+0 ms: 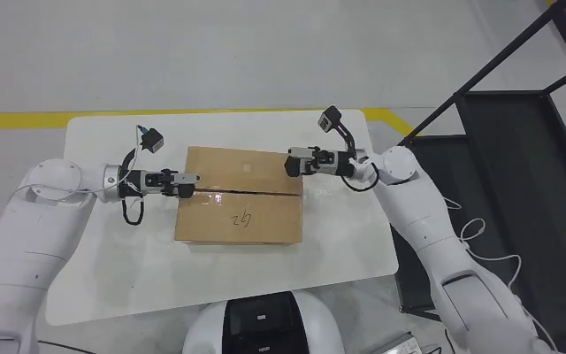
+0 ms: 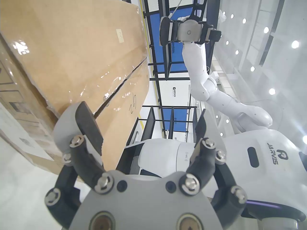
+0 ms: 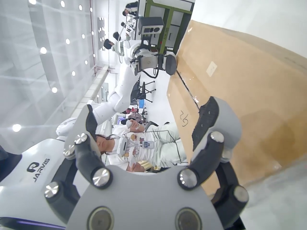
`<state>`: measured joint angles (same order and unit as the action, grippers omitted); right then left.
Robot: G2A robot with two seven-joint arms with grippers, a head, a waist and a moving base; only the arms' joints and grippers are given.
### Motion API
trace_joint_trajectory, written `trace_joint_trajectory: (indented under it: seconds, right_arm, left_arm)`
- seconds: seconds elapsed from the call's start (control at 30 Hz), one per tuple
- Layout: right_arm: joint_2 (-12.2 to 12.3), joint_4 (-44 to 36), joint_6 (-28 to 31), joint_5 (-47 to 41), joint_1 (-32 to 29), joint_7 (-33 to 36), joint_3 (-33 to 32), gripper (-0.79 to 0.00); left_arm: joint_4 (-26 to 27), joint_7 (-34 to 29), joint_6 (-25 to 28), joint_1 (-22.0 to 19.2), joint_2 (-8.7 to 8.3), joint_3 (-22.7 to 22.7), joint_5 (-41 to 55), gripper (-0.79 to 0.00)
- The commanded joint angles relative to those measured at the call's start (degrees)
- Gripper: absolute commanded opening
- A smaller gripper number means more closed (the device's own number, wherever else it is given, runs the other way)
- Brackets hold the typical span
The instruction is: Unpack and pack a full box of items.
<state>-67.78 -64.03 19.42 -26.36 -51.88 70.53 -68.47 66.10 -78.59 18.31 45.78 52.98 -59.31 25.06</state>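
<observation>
- Cardboard box (image 1: 239, 208) sits closed at the middle of the white counter (image 1: 106, 265).
- Left gripper (image 1: 187, 180), jaws spread and holding nothing, is at the left end of the box's top seam (image 1: 239, 188).
- Right gripper (image 1: 292, 165), likewise spread and empty, is at the right end of that seam, slightly farther back.

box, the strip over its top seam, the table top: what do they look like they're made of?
Box: brown cardboard, matte, with a ragged torn edge at one corner. Strip over the seam: probably clear plastic tape, glossy and wrinkled, catching glare. Table: smooth white top with a faint sheen; laminate or painted board, can't tell which.
</observation>
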Motion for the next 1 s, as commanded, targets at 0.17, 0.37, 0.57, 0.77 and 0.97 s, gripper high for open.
trace_joint_trajectory:
  seconds: [0.17, 0.37, 0.57, 0.77, 0.97]
  right_arm:
    - [2.5, -1.2, -4.5, 9.3, -5.0, -2.3, -5.1, 0.0]
    - [3.1, -0.1, -7.8, 19.7, -6.2, -12.1, -4.8, 0.0]
    - [3.6, -1.7, -10.5, 29.5, -7.6, -18.4, -3.9, 0.0]
    - [4.8, -5.5, -12.1, 32.9, -11.3, -21.2, -7.3, 0.0]
    - [6.5, -11.7, -17.5, 42.8, -15.9, -21.3, -10.9, 0.0]
  left_arm:
    - [0.0, 0.0, 0.0, 0.0, 0.0, 0.0, 0.0, 0.0]
    - [0.0, 0.0, 0.0, 0.0, 0.0, 0.0, 0.0, 0.0]
    - [0.0, 0.0, 0.0, 0.0, 0.0, 0.0, 0.0, 0.0]
    - [0.0, 0.0, 0.0, 0.0, 0.0, 0.0, 0.0, 0.0]
    - [0.0, 0.0, 0.0, 0.0, 0.0, 0.0, 0.0, 0.0]
